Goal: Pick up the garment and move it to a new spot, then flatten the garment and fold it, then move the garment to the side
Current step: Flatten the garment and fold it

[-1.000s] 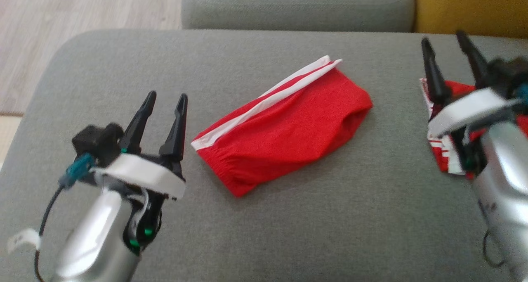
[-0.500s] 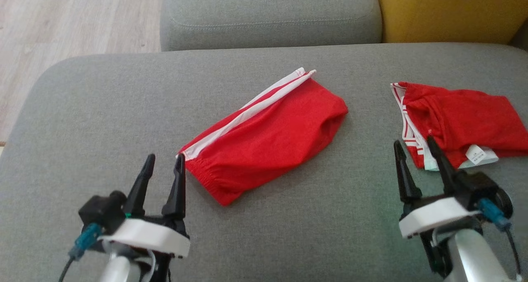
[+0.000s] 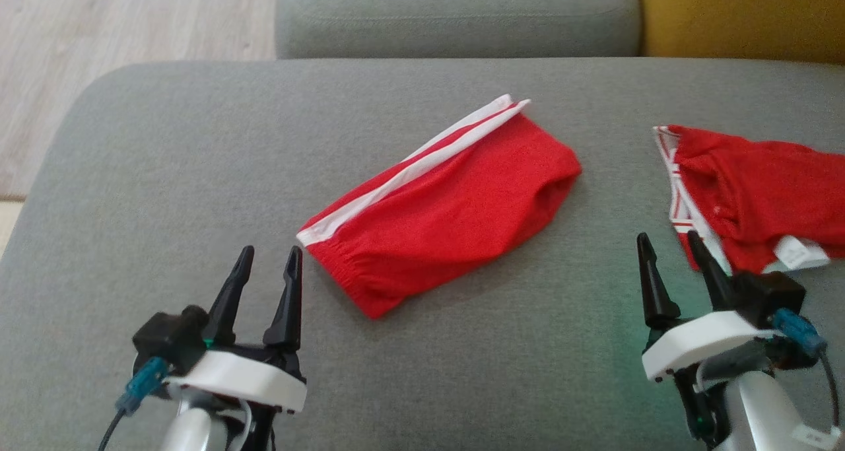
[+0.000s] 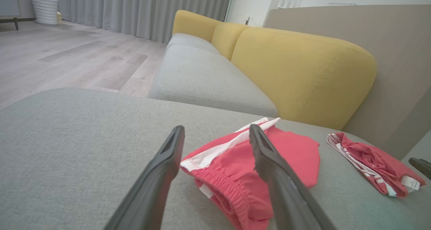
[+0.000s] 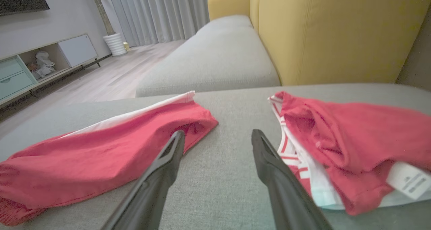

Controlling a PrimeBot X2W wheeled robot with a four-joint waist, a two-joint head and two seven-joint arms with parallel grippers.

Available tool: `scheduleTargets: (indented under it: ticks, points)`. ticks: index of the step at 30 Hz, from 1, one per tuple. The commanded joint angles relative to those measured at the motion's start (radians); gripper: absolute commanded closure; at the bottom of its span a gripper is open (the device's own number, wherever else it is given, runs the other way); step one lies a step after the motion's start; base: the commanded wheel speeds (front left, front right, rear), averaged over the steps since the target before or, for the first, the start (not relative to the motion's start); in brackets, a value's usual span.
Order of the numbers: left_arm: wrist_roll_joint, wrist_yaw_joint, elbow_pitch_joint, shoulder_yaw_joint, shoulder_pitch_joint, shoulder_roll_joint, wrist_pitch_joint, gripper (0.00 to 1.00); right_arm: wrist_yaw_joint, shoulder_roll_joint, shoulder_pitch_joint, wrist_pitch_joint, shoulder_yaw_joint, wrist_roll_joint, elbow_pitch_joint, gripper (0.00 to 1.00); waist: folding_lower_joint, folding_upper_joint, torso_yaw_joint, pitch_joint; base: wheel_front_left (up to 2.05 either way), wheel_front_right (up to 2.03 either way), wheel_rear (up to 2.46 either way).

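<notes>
Garment: I take the red shorts (image 3: 449,207) for the piece to work on. They lie folded at the centre of the grey cushion (image 3: 198,147), running from 7 o'clock up to 1 o'clock, with the white stripe (image 3: 422,164) along the far edge.
Second piece: another red garment (image 3: 752,187) lies bunched at 3 o'clock, its white label (image 3: 795,253) showing. I can't rule out that this is the one meant.
Left jaws: at 7 o'clock, spread wide and empty, tips just short of the shorts' waistband (image 3: 350,273).
Right jaws: at 5 o'clock, spread wide and empty, one tip just beside the second garment's striped hem.
Risk, wrong piece: both are red with white trim, so I could reach for the wrong one.
Risk, snag: if I swing the right jaws toward 11 o'clock, that tip could catch the striped hem and drag the garment along.
Risk, partial grab: the shorts lie in layers; a shallow pinch would take the top layer alone and the fold would fall open on the lift.
Risk, soft base: pushing low to get under the cloth could pinch the cushion cover as well.
Change, right: a second ago the right jaws stood at 2 o'clock over the second garment, hiding part of it; now they are back low and it lies uncovered.
Change, left: the left jaws have dropped lower too, though my head camera also moved.
Unchanged: both jaws spread; the shorts keep their shape.
</notes>
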State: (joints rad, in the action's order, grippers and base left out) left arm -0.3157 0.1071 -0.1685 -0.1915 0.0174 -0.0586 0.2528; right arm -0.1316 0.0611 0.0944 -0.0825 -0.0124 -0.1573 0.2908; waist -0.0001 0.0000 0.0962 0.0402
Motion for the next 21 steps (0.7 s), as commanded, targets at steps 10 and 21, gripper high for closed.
scheduleTargets:
  ticks: [10,21]
  points:
    - [0.004,0.018,0.004,0.011,0.087,0.007,0.009,0.0,0.001,-0.01,0.171,0.201,0.067,-0.262,0.093,0.0,0.0001,0.0,0.119,0.097,0.0,0.0,0.0]
    - [-0.055,0.022,-0.034,-0.059,0.135,0.008,0.009,0.0,0.001,-0.011,0.413,0.32,0.218,-0.448,0.403,0.0,0.0001,0.0,0.225,0.167,0.0,0.0,0.0]
